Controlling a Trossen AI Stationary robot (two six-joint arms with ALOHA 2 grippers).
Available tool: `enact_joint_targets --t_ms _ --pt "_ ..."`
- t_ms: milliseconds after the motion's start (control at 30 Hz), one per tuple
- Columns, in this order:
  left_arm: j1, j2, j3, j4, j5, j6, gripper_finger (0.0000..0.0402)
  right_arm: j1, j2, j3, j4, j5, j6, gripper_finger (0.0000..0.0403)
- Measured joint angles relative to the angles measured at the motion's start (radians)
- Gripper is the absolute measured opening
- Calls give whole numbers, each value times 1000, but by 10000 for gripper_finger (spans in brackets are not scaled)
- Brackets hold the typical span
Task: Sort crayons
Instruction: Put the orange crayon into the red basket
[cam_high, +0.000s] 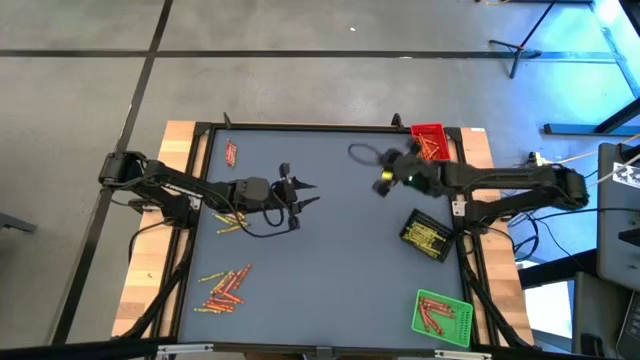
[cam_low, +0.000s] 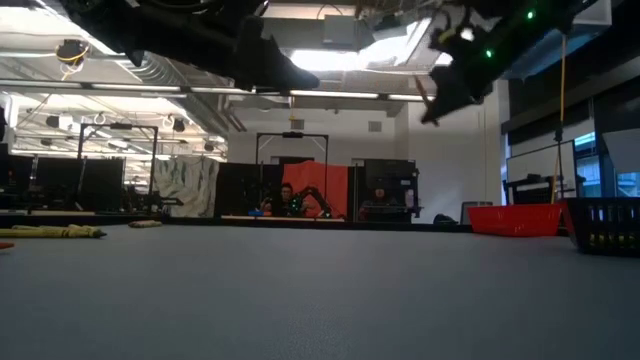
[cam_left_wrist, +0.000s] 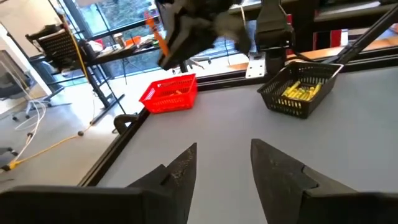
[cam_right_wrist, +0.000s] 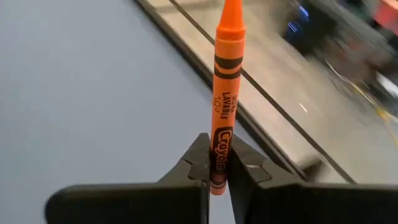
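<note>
So, right gripper: jaws pinching a thin orange wax crayon, hanging near the far red plastic tray.
Left gripper: jaws sitting apart, holding nothing, mid-table.

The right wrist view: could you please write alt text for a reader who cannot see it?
An orange crayon stands pinched near its lower end between the two dark fingers of the right gripper, with its tip pointing up in the picture. Behind it lie the grey table surface and the table's dark edge rail.
</note>
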Motion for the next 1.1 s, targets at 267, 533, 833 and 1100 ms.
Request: enact_joint_targets --t_ms 267,533,833,1100 --pt "0 0 0 0 4 0 136 -335 21 -1 -161 -39 31 33" --pt "0 -1 0 -2 5 0 136 -612 88 -1 -187 -160 62 27" --pt "0 -1 0 -5 6 0 136 -771 214 -1 -229 -238 90 31" --pt "0 -1 0 -16 6 0 136 -785 256 -1 -234 -240 80 45"
